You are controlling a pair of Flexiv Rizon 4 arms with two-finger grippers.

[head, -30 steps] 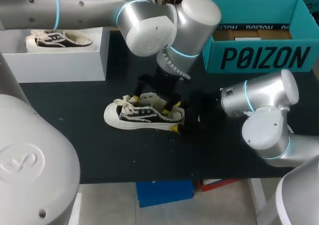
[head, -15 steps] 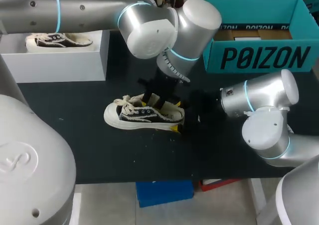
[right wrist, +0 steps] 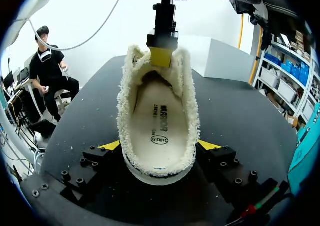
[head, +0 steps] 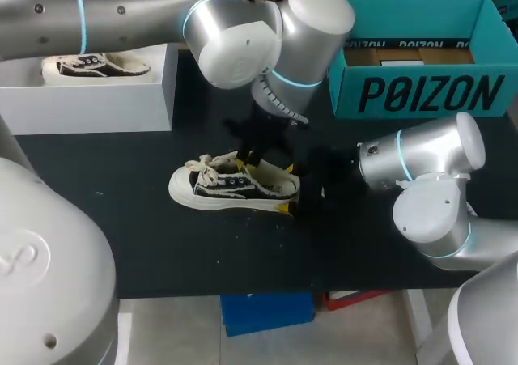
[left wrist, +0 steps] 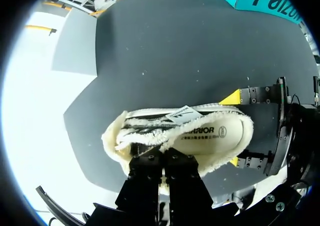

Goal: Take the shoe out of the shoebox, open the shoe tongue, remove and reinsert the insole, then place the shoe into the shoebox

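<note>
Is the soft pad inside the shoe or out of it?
Inside. The right wrist view shows the insole lying flat in the shoe, its fluffy lining all around.

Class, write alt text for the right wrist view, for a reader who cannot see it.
A fleece-lined shoe lies on the black table with its heel clamped from both sides by the right tool, its pale insole showing inside. At the far end, the left tool is closed on the shoe's tongue.
</note>
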